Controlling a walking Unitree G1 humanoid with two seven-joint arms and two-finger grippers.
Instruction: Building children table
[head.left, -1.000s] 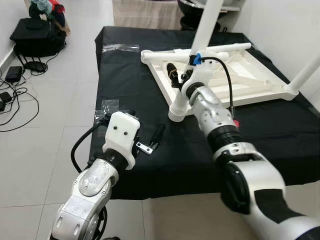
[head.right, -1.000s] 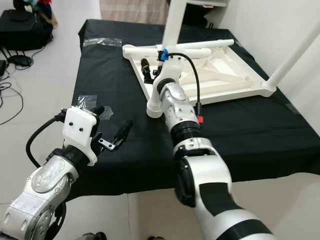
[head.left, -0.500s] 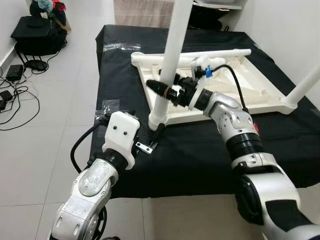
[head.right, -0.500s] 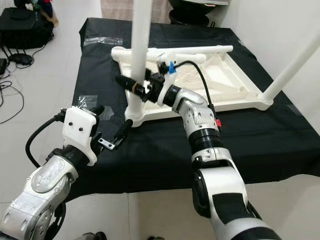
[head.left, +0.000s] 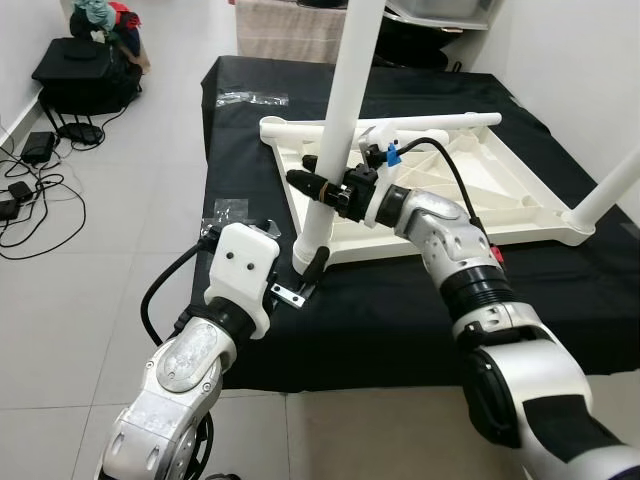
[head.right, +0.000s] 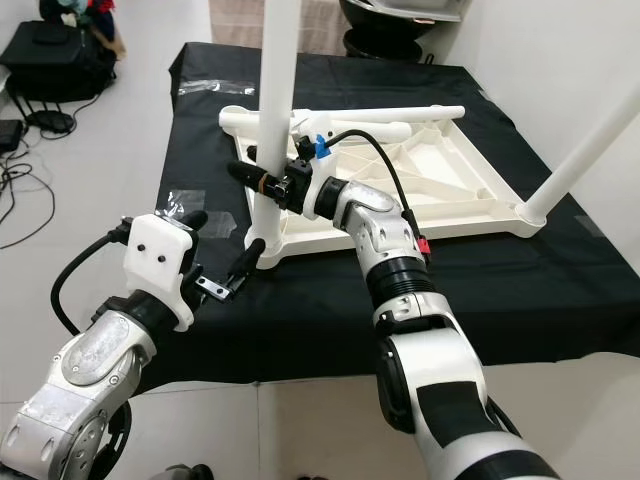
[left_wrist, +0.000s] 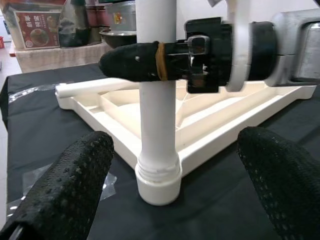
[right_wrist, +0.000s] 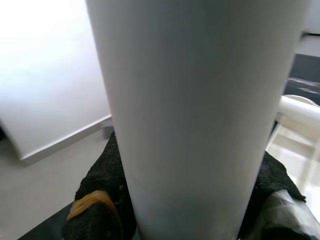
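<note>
Over black cloth (head.left: 400, 300), right gripper (head.left: 318, 186) jaws clamp the upright leg (head.left: 340, 110); left gripper (head.left: 300, 280) jaws gape.

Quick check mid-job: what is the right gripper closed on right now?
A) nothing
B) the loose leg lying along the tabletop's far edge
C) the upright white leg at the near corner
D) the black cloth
C: the right gripper clamps the upright white leg above the upturned tabletop.

tabletop (head.left: 480, 190) upside down on cloth (head.left: 250, 160) | leg (head.left: 335, 130) upright at its near-left corner | bag (head.left: 85, 75) far left on floor (head.left: 110, 240)
</note>
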